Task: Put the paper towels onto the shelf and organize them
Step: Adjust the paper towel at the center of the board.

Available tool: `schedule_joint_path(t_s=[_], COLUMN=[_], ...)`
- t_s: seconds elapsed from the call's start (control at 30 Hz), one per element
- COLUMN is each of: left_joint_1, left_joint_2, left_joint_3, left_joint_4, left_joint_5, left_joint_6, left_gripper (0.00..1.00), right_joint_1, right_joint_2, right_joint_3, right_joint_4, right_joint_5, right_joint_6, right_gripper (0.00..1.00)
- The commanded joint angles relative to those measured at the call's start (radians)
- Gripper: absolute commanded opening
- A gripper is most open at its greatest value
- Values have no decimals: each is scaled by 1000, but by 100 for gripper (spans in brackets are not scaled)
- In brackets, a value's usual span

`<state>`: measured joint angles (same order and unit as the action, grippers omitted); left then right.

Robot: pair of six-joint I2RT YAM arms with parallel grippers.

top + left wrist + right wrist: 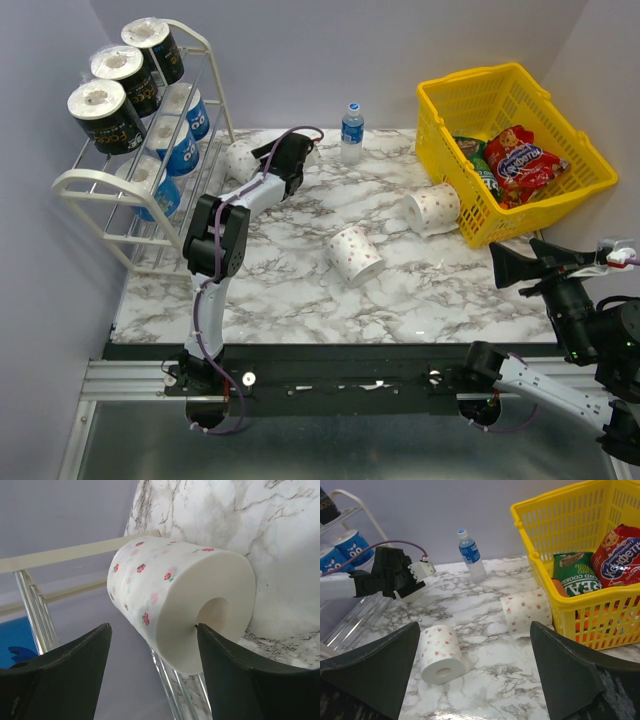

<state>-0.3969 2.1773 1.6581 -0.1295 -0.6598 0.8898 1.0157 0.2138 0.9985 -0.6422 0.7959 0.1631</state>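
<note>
Over the marble table [400, 290] the left arm [245, 195] stretches to the shelf [70, 182], left gripper [154, 628] spread apart.

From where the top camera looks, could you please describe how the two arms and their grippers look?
Both arms have white links between black joint housings. The left arm carries a purple cable looping along it; the right arm shows one near its base. The left gripper and right gripper have dark, wedge-shaped fingers.
</note>
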Motion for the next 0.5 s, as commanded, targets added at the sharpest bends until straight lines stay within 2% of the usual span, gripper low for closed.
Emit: schedule_joint_path(t_s=[0.0,0.33,0.47], left_joint_1=[0,7,10], left_joint_2=[36,87,91], left_joint_3=[0,35,26], left_joint_4=[39,45,112], left_joint_5=[-53,-67,-112], left_joint_6=[41,34,63], left_gripper=[80,81,75], right_joint_1=[7,7,6], right_joint_2=[10,13,21], right_joint_3=[-9,-1,-3], right_joint_4=[29,64,75], right_joint_5=[20,28,31], right_joint_6=[-17,-60,-69], right_gripper=[100,100,100])
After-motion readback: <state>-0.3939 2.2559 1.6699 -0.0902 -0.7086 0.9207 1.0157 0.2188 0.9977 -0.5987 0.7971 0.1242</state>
